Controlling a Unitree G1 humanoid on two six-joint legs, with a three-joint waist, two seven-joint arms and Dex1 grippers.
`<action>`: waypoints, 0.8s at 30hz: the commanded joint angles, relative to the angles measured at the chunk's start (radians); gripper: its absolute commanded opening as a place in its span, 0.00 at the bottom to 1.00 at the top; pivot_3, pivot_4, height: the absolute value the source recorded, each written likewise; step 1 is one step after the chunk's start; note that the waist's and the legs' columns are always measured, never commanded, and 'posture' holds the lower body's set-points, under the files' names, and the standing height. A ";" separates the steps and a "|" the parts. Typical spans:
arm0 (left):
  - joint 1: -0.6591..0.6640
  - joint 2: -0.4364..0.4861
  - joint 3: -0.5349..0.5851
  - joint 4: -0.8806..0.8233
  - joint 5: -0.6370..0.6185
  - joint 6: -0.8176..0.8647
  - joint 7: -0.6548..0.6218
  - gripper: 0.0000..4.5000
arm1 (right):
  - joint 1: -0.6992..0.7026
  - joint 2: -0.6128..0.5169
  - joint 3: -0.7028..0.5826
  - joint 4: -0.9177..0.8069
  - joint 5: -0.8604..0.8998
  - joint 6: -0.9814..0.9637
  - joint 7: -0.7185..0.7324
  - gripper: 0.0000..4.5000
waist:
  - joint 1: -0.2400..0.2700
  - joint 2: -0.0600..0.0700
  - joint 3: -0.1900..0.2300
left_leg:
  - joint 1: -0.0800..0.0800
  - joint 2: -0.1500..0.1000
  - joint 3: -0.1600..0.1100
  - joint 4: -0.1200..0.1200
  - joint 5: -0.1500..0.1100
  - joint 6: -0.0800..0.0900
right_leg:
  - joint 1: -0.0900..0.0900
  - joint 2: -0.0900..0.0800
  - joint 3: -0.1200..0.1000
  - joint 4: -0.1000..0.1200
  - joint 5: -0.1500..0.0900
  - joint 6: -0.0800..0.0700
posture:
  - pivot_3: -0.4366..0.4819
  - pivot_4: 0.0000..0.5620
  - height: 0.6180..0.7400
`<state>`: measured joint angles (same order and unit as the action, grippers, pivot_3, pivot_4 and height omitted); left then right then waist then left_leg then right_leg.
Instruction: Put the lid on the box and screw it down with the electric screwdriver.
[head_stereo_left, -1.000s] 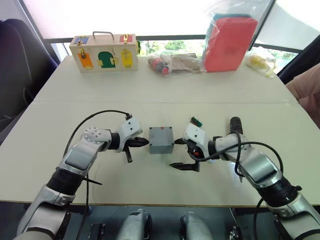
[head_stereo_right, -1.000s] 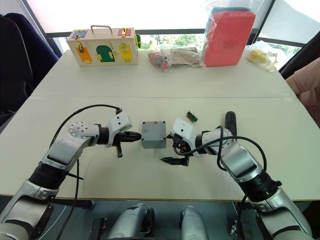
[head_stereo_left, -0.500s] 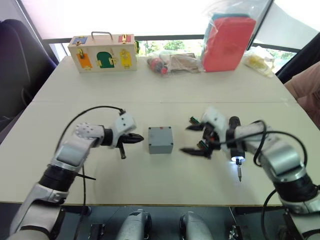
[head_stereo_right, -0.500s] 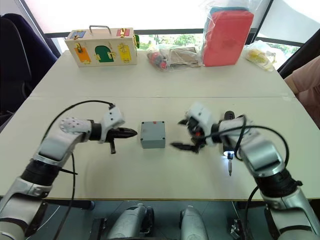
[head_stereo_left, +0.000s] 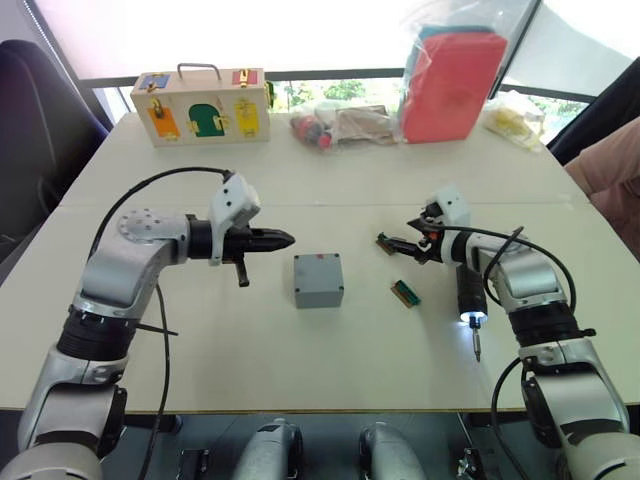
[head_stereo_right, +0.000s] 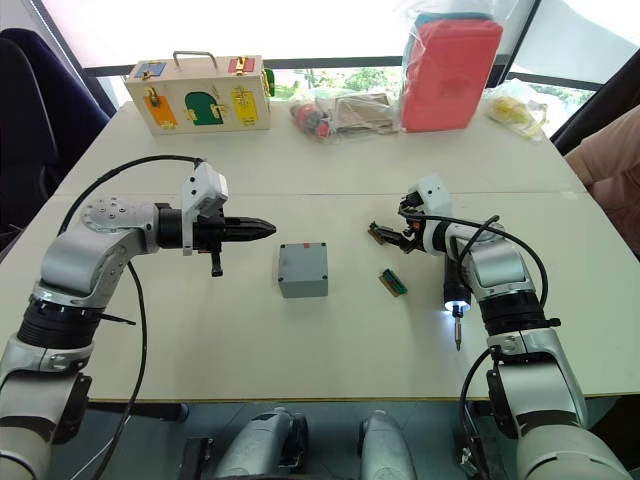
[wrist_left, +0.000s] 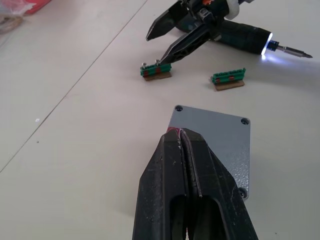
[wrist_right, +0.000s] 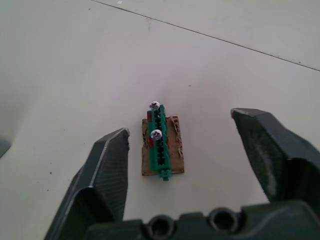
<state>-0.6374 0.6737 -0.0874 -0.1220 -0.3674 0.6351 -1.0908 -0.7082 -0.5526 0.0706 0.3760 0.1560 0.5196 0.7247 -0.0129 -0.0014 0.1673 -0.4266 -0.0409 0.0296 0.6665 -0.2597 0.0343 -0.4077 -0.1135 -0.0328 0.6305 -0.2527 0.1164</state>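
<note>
On the pale table (head_stereo_left: 200, 340), seen from the head cameras, the grey box (head_stereo_left: 318, 280) sits near the middle with its lid (head_stereo_left: 318, 270) already seated on top. The left gripper (head_stereo_left: 282, 239) hangs just beside the box's left rear corner, its fingers pressed together on nothing. The right gripper (head_stereo_left: 400, 243) is spread wide over a small green-and-brown screw block (head_stereo_left: 386, 240); a second block (head_stereo_left: 405, 292) lies between the box and the electric screwdriver (head_stereo_left: 467, 294), which rests flat on the table with its tip light on and bit pointing toward the near edge.

From the left wrist, the lid (wrist_left: 212, 137) shows small dark recesses at the visible corners; I cannot tell whether there are screws in them or how tight any might be, so whether the box is fastened stays open.

From the right wrist, two loose-looking screws (wrist_right: 155, 120) stand in the block (wrist_right: 160, 146) between the parted fingers.

The box looks light, rigid and smooth-sided, likely to skid under a push, so it is best pinched across opposite side walls. The screwdriver is a stiff cylinder that may roll; grasp it mid-barrel. Open tabletop surrounds the box on every side, and the wooden case (head_stereo_left: 197, 104) and the bagged red box (head_stereo_left: 448, 85) stand well apart at the far edge.
</note>
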 joint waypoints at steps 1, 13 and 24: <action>0.010 0.017 0.018 -0.046 -0.020 0.013 0.010 0.00 | -0.006 0.007 -0.018 -0.008 -0.003 -0.024 -0.002 0.49 | -0.001 0.000 0.000 | 0.000 0.000 0.000 0.000 0.000 0.000 | 0.000 0.000 0.000 0.000 0.000 0.000 | 0.48 0.27 1.00; 0.013 0.010 -0.007 -0.046 -0.026 0.013 0.021 0.00 | 0.009 0.042 -0.017 -0.018 -0.003 -0.018 -0.008 0.49 | 0.000 0.000 0.000 | 0.000 0.000 0.000 0.000 0.000 0.000 | 0.000 0.000 0.000 0.000 0.000 0.000 | 0.48 0.27 1.00; 0.026 0.013 -0.015 -0.037 -0.015 -0.001 0.020 0.00 | 0.007 0.057 -0.015 -0.001 -0.012 -0.026 -0.010 0.15 | 0.000 0.000 0.000 | 0.000 0.000 0.000 0.000 0.000 0.000 | 0.000 0.000 0.000 0.000 0.000 0.000 | 0.48 0.27 1.00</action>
<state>-0.6092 0.6767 -0.1047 -0.1380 -0.3820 0.6485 -1.0693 -0.6893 -0.4938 0.0690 0.3817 0.1425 0.5131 0.7142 -0.0125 -0.0014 0.1673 -0.4265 -0.0408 0.0295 0.6665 -0.2596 0.0341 -0.4079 -0.1133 -0.0327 0.6304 -0.2527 0.1164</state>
